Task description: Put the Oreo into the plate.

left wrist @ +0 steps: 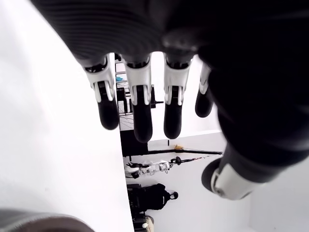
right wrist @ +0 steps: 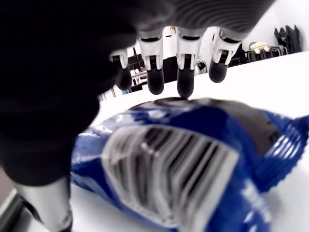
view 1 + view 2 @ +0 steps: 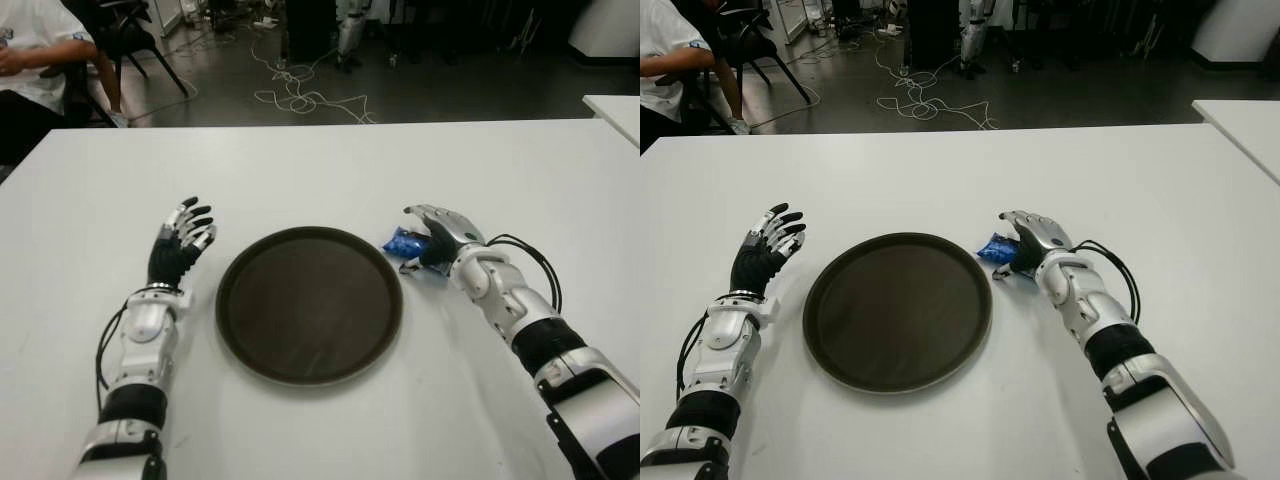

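The Oreo is a blue packet (image 3: 403, 241) lying on the white table (image 3: 300, 170), just off the right rim of the round dark brown plate (image 3: 310, 300). My right hand (image 3: 435, 232) arches over the packet from the right. In the right wrist view the packet (image 2: 193, 159) fills the space under the palm; the fingertips (image 2: 186, 87) reach its far top edge and the thumb stands beside it. The fingers are only lightly bent and do not clamp it. My left hand (image 3: 180, 240) shows left of the plate with straight, spread fingers (image 1: 140, 111), holding nothing.
A seated person (image 3: 30, 60) and a chair are beyond the table's far left corner. Cables (image 3: 300, 95) lie on the floor behind the far edge. The corner of a second white table (image 3: 615, 110) shows at the right.
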### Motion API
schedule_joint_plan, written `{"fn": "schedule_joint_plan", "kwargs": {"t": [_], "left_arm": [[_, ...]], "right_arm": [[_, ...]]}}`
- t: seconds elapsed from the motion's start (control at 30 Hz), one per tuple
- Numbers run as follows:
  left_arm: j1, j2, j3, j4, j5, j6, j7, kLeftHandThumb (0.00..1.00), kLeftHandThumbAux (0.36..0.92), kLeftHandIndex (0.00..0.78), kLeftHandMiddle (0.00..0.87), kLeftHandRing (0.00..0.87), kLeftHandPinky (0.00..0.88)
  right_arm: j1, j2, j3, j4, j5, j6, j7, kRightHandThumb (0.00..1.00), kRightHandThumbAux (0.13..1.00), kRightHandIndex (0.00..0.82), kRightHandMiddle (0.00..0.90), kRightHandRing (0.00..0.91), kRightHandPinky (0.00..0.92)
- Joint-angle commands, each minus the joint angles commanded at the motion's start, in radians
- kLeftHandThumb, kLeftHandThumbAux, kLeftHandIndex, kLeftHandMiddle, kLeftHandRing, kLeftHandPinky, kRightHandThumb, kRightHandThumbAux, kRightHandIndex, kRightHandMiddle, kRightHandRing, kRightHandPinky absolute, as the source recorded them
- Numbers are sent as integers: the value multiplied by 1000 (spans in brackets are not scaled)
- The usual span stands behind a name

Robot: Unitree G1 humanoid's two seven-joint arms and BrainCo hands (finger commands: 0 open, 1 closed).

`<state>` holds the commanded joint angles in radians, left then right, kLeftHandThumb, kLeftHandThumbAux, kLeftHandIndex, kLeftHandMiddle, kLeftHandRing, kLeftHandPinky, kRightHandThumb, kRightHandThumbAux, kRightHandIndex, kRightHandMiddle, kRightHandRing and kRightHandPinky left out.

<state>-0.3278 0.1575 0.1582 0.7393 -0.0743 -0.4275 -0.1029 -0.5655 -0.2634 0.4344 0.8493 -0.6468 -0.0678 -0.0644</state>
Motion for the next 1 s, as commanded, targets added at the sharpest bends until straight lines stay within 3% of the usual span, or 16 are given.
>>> {"fn": "schedule_joint_plan", "kwargs": {"t": [0.37, 0.8, 0.93, 1.0], "left_arm": [[3, -2, 7, -1, -18, -8, -11, 114, 706, 138, 220, 198, 173], [15, -2, 3, -23, -10, -6, -4, 108, 722, 152, 224, 203, 183], [19, -5, 3, -34, -11, 2, -2, 106, 732, 159, 233, 208, 185], [19, -7, 3, -39, -13, 7, -3, 100, 731, 157, 234, 210, 188]], "right_arm": [[6, 23, -34, 37, 55, -53, -90, 0, 763, 130, 118, 110, 97], [11, 18, -42, 55, 79, -120, -125, 0, 779, 155, 167, 174, 186], [15, 10, -36, 34, 70, -108, -119, 0, 818, 149, 175, 189, 223], [16, 10, -33, 29, 63, -96, -125, 6, 870, 179, 220, 236, 267]]}}
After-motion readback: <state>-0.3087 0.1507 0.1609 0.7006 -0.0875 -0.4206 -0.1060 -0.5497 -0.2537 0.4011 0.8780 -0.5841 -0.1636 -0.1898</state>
